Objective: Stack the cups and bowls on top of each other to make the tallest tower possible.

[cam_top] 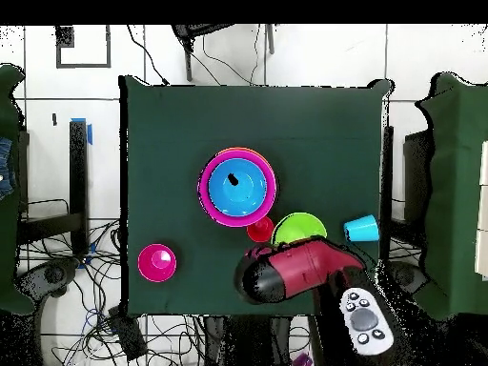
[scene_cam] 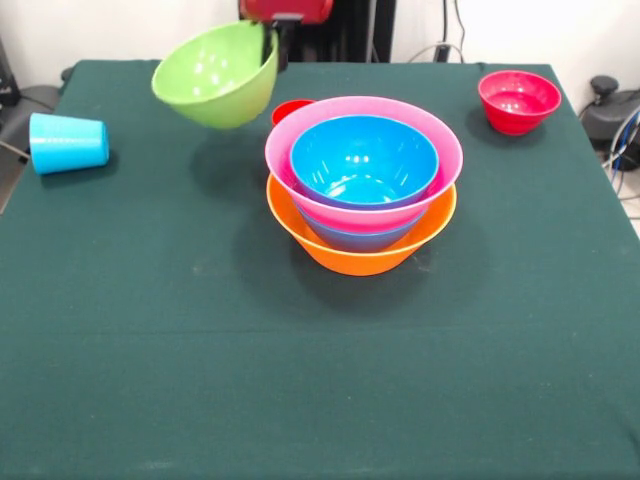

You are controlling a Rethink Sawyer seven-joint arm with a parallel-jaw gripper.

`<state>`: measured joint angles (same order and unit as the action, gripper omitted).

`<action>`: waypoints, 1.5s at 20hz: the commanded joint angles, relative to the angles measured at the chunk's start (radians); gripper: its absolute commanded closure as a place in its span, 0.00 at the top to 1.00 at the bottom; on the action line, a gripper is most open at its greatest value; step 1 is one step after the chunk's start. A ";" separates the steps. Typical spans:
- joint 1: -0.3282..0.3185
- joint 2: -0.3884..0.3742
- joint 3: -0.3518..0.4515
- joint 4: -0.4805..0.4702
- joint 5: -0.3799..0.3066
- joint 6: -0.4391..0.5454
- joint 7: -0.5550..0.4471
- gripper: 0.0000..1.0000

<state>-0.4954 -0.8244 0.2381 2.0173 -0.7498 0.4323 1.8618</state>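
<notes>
One lime green bowl [scene_cam: 217,72] hangs tilted, seemingly in the tool [scene_cam: 270,40].

Front across table [scene_cam: 150,380] — overhead straight down

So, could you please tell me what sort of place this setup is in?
Probably a robotics lab: a table draped in dark green cloth, loose cables tangled across the tiled floor, and a red robot arm working among plastic bowls.
</notes>
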 commanded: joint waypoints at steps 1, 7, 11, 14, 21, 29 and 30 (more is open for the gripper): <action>0.087 -0.178 0.124 0.068 0.171 0.234 -0.070 0.00; 0.142 -0.224 0.126 0.005 0.254 0.365 -0.073 0.00; 0.173 -0.218 0.141 -0.058 0.280 0.458 -0.092 0.00; 0.183 -0.187 0.150 -0.097 0.275 0.479 -0.102 0.00; 0.200 -0.075 0.158 -0.155 0.270 0.377 -0.032 0.00; 0.207 0.063 0.185 -0.266 0.279 0.290 -0.015 0.00; 0.204 0.076 0.189 -0.276 0.282 0.286 -0.016 0.00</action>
<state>-0.3016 -0.8946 0.3412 1.8560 -0.4914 0.7992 1.8618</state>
